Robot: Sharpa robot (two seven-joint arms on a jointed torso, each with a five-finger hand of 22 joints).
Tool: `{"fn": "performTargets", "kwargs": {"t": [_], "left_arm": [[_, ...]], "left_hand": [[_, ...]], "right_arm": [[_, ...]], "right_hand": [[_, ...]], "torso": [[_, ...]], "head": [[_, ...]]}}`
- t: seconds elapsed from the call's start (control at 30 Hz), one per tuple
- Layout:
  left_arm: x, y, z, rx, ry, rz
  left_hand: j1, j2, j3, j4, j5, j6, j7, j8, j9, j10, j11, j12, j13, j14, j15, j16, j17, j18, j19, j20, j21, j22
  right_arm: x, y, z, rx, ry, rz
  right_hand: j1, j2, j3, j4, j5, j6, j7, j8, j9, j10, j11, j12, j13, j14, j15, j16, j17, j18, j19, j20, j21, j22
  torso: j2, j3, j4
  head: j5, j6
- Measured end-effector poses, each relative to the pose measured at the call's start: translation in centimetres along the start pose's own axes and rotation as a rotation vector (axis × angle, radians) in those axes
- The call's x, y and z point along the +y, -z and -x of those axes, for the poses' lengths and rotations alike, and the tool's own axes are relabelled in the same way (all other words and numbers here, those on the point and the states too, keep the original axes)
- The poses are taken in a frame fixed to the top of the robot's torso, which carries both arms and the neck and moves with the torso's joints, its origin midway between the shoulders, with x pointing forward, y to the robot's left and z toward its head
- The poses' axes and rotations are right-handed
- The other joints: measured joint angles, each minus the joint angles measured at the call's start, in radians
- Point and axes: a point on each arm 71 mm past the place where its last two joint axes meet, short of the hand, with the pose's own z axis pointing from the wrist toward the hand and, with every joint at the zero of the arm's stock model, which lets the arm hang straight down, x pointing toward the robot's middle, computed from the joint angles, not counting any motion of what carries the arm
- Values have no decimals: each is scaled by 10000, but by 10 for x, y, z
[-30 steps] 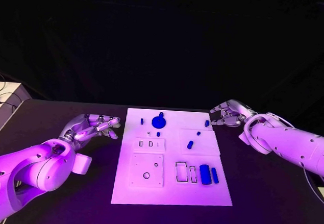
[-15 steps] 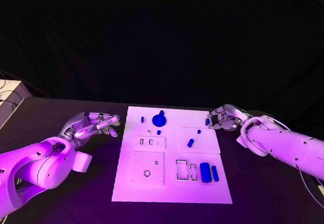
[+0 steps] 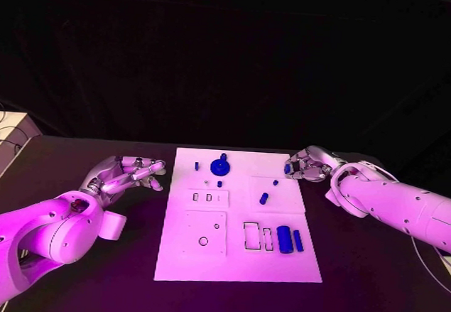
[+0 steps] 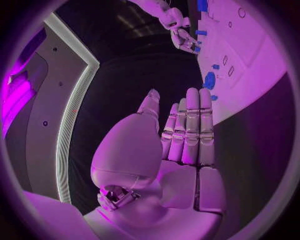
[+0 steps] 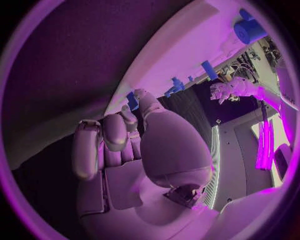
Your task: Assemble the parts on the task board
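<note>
- Task board point(image 3: 234, 263) lies mid-table; blue parts stand or lie scattered across it: a round part point(image 3: 220, 167) at the far end, a small peg point(image 3: 265, 198) mid-board, two bars point(image 3: 289, 240) at the near right.
- Assembly appears barely begun; several recesses sit unfilled.
- Right hand point(image 3: 308, 165) at the board's far right edge, fingers curled beside a small blue piece point(image 5: 132, 101); whether it grips it, cannot tell.
- Left hand point(image 3: 130, 174) left of the board, fingers apart, holding nothing.
- Against the earlier frames, the right hand has crept slightly further in over the board's edge; left hand unchanged.
</note>
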Motion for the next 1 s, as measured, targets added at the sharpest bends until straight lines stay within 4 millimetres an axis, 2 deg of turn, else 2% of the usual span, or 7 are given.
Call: {"fn": "performTargets", "kwargs": {"t": [0.07,0.2,0.27,0.8,1.0], "left_arm": [[0,0,0,-5,-3,5],[0,0,0,-9,-6,13],[0,0,0,-9,-6,15],[0,0,1,-13,-10,38],[0,0,1,-14,-11,44]], "left_hand": [[0,0,0,0,0,0,0,0,0,0,0,0,0,0,0,0,0,0,-1,0,0,0],[0,0,0,0,0,0,0,0,0,0,0,0,0,0,0,0,0,0,0,0,0,0],[0,0,0,0,0,0,0,0,0,0,0,0,0,0,0,0,0,0,0,0,0,0],[0,0,0,0,0,0,0,0,0,0,-1,0,0,0,0,1,1,0,0,0,0,-16],[0,0,0,0,0,0,0,0,0,1,-1,0,0,0,0,1,1,0,0,0,0,-15]], "right_arm": [[-1,0,0,13,-6,-46],[-1,0,0,42,-58,-89],[-1,-1,-1,56,-87,-95],[1,-3,-4,101,-226,-148],[2,-3,-4,93,-249,-170]], "right_hand": [[-48,48,0,0,18,50,-49,0,0,44,-27,1,24,0,0,0,0,0,0,0,28,0],[-97,97,0,0,18,117,-20,0,0,53,-20,6,46,0,0,0,15,0,0,0,55,-1],[-146,146,0,0,18,182,-70,0,0,88,-51,42,63,0,0,0,14,0,0,0,55,-1],[-221,353,1,0,18,291,-114,0,-15,167,-79,80,166,3,-3,0,54,0,0,0,55,6],[-145,645,92,-91,18,488,-164,0,-15,235,-120,108,222,39,-39,0,61,1,0,0,97,5]], "torso": [[-1,0,0],[-2,0,-1],[-2,0,-3],[-2,-5,2],[-7,-7,2]], "head": [[-11,-8],[-13,-18],[-14,-20],[-11,-56],[-5,-60]]}}
